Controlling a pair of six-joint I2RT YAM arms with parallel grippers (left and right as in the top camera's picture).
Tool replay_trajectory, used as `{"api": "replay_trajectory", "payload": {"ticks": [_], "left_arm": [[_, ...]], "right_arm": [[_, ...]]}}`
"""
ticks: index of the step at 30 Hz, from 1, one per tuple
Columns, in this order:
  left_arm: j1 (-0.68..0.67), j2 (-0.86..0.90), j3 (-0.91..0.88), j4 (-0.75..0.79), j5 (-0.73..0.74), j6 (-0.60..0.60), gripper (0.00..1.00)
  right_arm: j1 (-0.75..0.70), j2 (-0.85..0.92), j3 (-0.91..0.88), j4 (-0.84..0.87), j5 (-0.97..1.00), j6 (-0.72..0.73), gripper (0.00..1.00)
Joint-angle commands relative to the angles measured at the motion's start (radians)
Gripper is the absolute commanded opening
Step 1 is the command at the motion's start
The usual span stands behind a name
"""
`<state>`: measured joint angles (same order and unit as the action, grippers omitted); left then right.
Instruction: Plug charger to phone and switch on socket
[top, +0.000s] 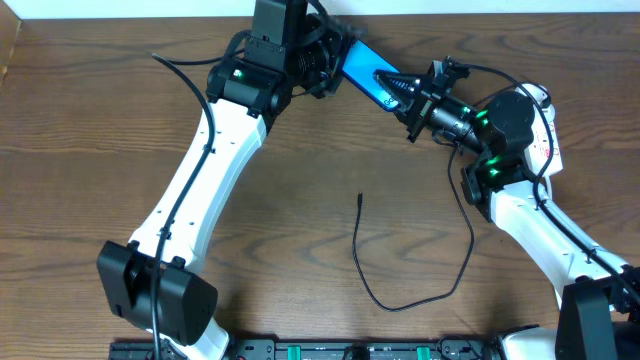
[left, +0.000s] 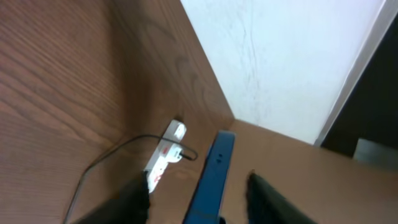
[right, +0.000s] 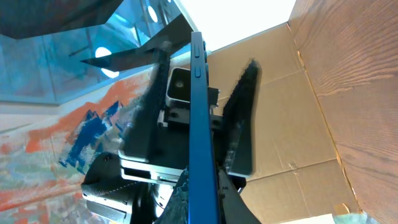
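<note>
The phone (top: 362, 70), its blue back facing up, is held in the air above the table's far edge. My right gripper (top: 406, 93) is shut on its right end; in the right wrist view the phone (right: 198, 93) runs edge-on out of my fingers (right: 204, 196). My left gripper (top: 335, 62) is open, one finger on each side of the phone's other end (left: 214, 168), with gaps on both sides (left: 196, 182). The charger cable (top: 375, 295) lies loose on the table, its connector tip (top: 360, 197) free. The white socket (left: 165, 155) lies near the far edge, partly under my right arm (top: 543, 140).
A white wall (left: 286, 56) stands behind the table's far edge. Brown cardboard (right: 280, 112) shows behind the phone in the right wrist view. The left arm (top: 200, 170) crosses the table's left half, the right arm (top: 530, 220) the right side.
</note>
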<state>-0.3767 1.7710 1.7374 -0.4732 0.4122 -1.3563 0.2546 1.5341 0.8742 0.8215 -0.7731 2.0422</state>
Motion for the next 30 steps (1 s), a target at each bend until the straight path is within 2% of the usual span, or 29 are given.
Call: {"api": "replay_trajectory", "payload": {"ticks": [1, 7, 15, 17, 18, 19, 20, 22, 23, 25, 30], "left_arm": [[0.002, -0.009, 0.003, 0.0, -0.014, 0.001, 0.31], [0.003, -0.009, 0.003, 0.0, -0.014, 0.001, 0.08], [0.002, -0.009, 0.003, 0.0, -0.013, 0.001, 0.07], [0.003, -0.009, 0.003, 0.0, -0.013, 0.001, 0.07], [0.003, -0.01, 0.003, 0.0, -0.013, 0.001, 0.07], [0.003, -0.01, 0.003, 0.0, -0.013, 0.001, 0.07], [0.003, -0.01, 0.003, 0.001, -0.013, 0.001, 0.07], [0.006, -0.01, 0.003, 0.004, -0.013, 0.001, 0.07], [0.01, -0.01, 0.003, 0.006, -0.013, 0.001, 0.07], [0.023, -0.01, 0.003, 0.015, -0.004, 0.001, 0.07], [0.097, -0.01, 0.003, 0.034, 0.108, 0.002, 0.07]], "right_arm": [[0.009, -0.012, 0.018, 0.013, -0.013, 0.009, 0.01], [0.009, -0.012, 0.018, 0.013, -0.021, 0.009, 0.01], [0.009, -0.012, 0.018, 0.013, -0.039, 0.009, 0.02], [0.009, -0.012, 0.018, 0.013, -0.043, 0.009, 0.12], [0.009, -0.012, 0.018, 0.013, -0.044, 0.007, 0.22], [0.009, -0.012, 0.018, 0.013, -0.047, 0.005, 0.38], [0.009, -0.012, 0.018, 0.013, -0.047, 0.0, 0.49], [0.007, -0.012, 0.018, 0.013, -0.051, -0.016, 0.8], [0.007, -0.012, 0.018, 0.013, -0.054, -0.029, 0.9], [0.007, -0.012, 0.018, 0.013, -0.062, -0.057, 0.99], [-0.002, -0.012, 0.018, 0.011, -0.11, -0.198, 0.99]]}}
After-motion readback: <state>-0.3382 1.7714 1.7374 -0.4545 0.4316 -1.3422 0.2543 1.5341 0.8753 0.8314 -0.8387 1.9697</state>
